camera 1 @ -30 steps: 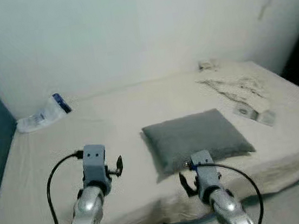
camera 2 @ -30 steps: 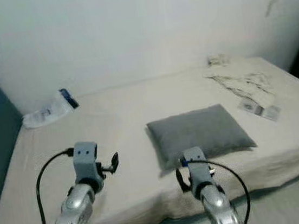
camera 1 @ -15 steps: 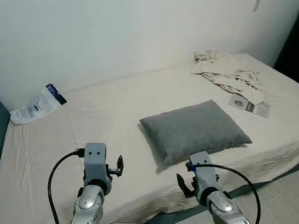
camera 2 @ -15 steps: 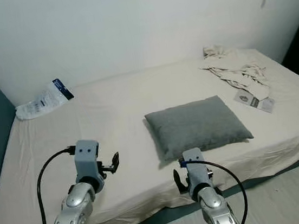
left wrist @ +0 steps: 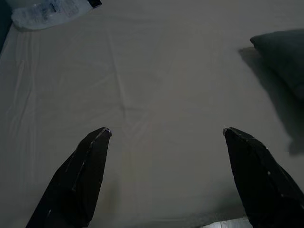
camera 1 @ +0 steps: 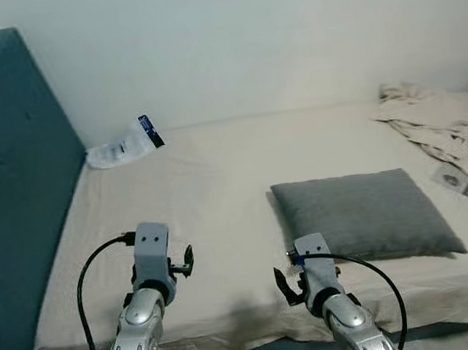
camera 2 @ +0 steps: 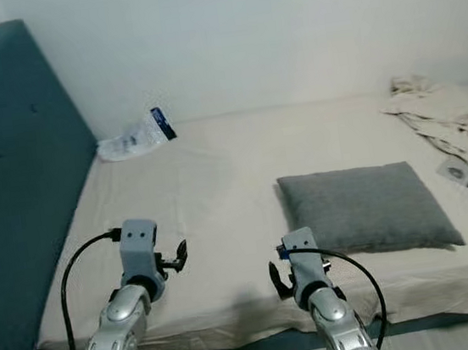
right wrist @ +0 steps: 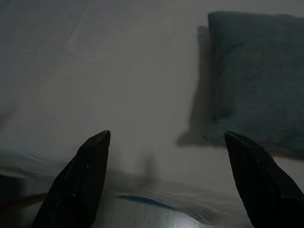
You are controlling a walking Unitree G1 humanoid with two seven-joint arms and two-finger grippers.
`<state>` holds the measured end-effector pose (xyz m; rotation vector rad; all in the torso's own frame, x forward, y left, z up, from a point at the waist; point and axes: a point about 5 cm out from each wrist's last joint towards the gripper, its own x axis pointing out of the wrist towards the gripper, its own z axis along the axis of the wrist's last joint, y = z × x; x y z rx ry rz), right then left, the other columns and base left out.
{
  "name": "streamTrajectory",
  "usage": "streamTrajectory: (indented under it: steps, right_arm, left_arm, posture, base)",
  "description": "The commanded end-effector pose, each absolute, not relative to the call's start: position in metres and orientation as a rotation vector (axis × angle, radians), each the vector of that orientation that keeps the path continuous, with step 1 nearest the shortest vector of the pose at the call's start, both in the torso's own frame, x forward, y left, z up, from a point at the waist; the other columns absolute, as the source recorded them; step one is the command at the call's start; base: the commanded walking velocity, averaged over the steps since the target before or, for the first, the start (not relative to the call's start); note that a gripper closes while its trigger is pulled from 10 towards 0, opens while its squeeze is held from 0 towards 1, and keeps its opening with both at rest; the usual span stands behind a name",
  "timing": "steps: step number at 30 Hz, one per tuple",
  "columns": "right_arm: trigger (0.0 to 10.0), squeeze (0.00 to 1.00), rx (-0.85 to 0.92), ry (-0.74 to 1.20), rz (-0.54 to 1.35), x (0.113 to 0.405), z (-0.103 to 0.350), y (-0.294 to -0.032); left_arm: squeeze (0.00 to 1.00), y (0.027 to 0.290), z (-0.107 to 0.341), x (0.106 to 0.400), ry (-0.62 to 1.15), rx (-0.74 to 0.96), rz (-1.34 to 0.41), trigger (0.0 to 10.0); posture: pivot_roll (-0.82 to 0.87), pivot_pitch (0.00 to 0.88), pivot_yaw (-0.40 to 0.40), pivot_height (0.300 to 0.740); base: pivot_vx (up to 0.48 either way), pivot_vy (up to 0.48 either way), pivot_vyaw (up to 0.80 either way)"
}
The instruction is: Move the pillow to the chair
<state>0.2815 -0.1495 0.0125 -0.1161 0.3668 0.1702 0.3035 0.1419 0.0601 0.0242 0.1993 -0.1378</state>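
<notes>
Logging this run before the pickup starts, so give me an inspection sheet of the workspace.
Surface: bed with a beige sheet, lightly wrinkled.
Job's things: grey pillow flat on the bed, untouched; chair: white edge partly in view by the left arm.
Clutter: plastic packet near the headboard; crumpled cloth and a small packet at the robot's right.
Grippers: left gripper and right gripper above the bed's near edge, fingers open, empty.
Cables: black cable looping off the left wrist, another off the right.
Surroundings: teal headboard, pale wall.

No legible text; print on plastic packet too blurred.
</notes>
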Motion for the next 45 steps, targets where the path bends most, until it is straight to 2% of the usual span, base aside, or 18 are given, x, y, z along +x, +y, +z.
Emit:
streamTrajectory:
  steps: [1, 9, 33, 45]
  right_arm:
    - [10.0, 0.0, -0.104, 0.382, 0.16, 0.2777, 0.0093, -0.1529]
    - [10.0, 0.0, -0.106, 0.392, 0.162, 0.2744, 0.0074, -0.1552]
    - [10.0, 0.0, -0.096, 0.397, 0.162, 0.2747, 0.0085, -0.1533]
    - [10.0, 0.0, -0.094, 0.402, 0.146, 0.274, 0.0076, -0.1571]
  left_arm:
    - [0.0, 0.14, 0.0566, 0.3023, 0.215, 0.044, -0.143, 10.0]
    - [0.0, 0.1403, 0.0567, 0.3008, 0.215, 0.055, -0.133, 10.0]
    - [0.0, 0.1431, 0.0552, 0.3005, 0.229, 0.073, -0.118, 10.0]
    - [0.0, 0.1406, 0.0542, 0.3029, 0.256, 0.078, -0.13, 10.0]
  posture:
    - [-0.04, 0.067, -0.01, 0.74]
    - [-0.04, 0.082, -0.018, 0.74]
    - [-0.04, 0.09, -0.011, 0.74]
    - [-0.03, 0.089, -0.003, 0.74]
  base:
    - [0.0, 0.0, 0.0]
    - [0.0, -0.096, 0.0]
    - [0.0, -0.37, 0.0]
    - [0.0, 0.202, 0.0]
